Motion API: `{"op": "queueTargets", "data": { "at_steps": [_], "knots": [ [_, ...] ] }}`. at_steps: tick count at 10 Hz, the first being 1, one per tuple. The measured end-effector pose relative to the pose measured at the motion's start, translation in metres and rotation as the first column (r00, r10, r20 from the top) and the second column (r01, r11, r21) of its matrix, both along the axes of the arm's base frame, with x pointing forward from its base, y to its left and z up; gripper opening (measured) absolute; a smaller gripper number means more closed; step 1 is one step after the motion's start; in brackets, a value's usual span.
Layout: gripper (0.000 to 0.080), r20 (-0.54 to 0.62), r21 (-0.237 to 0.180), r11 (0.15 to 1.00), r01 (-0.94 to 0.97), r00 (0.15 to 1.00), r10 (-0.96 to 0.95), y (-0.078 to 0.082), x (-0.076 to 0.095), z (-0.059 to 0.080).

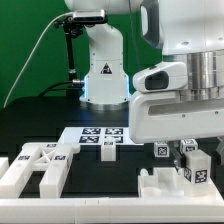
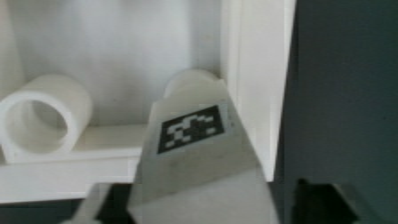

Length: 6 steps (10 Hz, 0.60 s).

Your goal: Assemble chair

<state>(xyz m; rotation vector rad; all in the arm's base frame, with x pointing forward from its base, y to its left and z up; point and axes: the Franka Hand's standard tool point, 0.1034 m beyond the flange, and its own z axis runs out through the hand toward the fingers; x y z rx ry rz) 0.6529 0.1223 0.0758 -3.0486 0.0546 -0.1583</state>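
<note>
Assembly at an early stage. A white plastic tagged frame, two posts (image 1: 40,168) joined by a cross-brace, lies at the lower left of the exterior view. At lower right, the two-finger gripper (image 1: 196,152) straddles a white tagged upright piece (image 1: 188,172); whether its jaws pinch it cannot be told. No chair form shows, and the joining appears largely undone.
</note>
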Motion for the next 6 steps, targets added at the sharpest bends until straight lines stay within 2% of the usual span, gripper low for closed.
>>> {"op": "queueTargets", "data": {
  "at_steps": [1, 2, 3, 4, 6],
  "knots": [
    [0.0291, -0.010, 0.010, 0.994, 0.108, 0.994, -0.108, -0.0022, 0.0002, -0.0003],
    [0.0291, -0.016, 0.016, 0.986, 0.165, 0.986, -0.165, -0.0028, 0.0002, -0.0005],
    [0.0291, -0.035, 0.030, 0.947, 0.320, 0.947, -0.319, -0.0039, -0.0001, -0.0009],
    [0.0291, -0.059, 0.035, 0.854, 0.519, 0.854, -0.517, -0.0044, -0.0014, -0.0017],
    [0.0291, -0.106, 0.011, 0.601, 0.799, 0.599, -0.794, -0.0003, -0.0057, 0.0003]
  ]
}}
